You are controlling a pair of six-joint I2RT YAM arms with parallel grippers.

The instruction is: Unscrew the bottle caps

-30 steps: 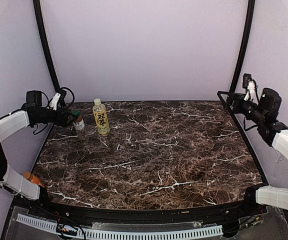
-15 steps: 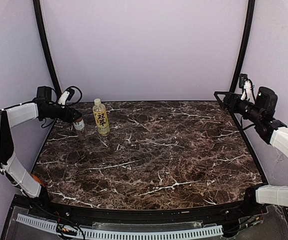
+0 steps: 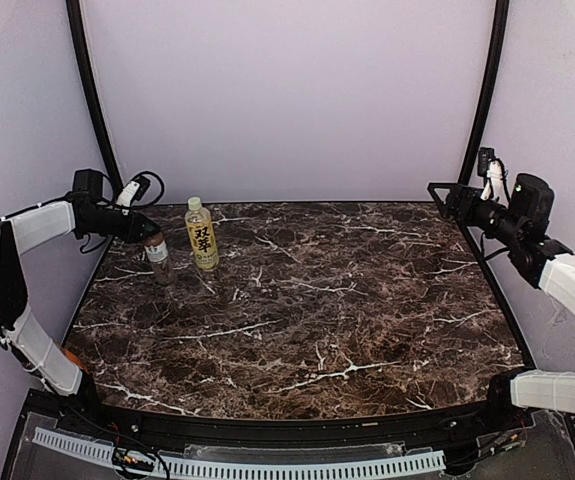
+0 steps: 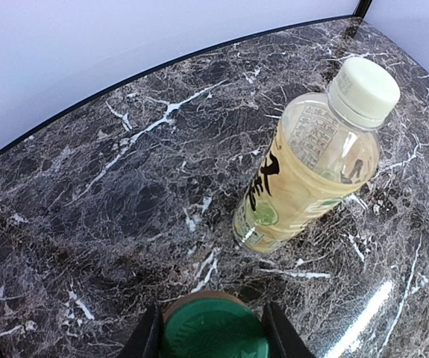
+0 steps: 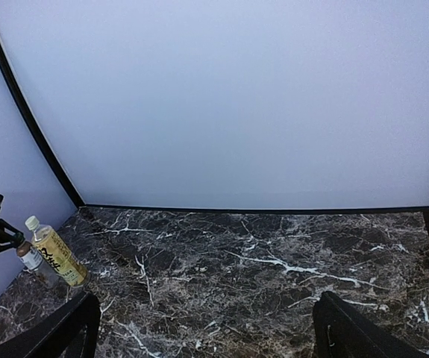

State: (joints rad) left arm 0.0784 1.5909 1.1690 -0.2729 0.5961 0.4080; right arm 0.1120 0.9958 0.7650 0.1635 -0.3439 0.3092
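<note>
**A:** Where do things stand?

**B:** The left gripper (image 3: 150,236) pinches the green cap (image 4: 213,337) of the short bottle (image 3: 159,262), one finger pressed on each side of it, at the far left of the table (image 3: 367,310). The right gripper (image 5: 207,317) hangs high over the right side, fingers spread wide, holding nothing

**A:** What could go wrong?

**B:** Nothing braces the bottle's body. If the cap is tight, I judge a twist would spin the whole bottle on the smooth marble instead of loosening the thread, or tip it over

**A:** And the neighbour?

**B:** The tall bottle (image 4: 304,168) with the cream cap (image 4: 363,91) stands just beside the short one, on its right. A tipped or dragged short bottle could knock it down, and the wrist could brush it while turning

**A:** How about edges and room?

**B:** The short bottle stands near the table's left edge and near the back wall, so a slide to the left could carry it off, and the left arm has little space on that side. Nothing stands between the right gripper and the two bottles, so that arm has an open path across the marble to come and steady the body
</note>
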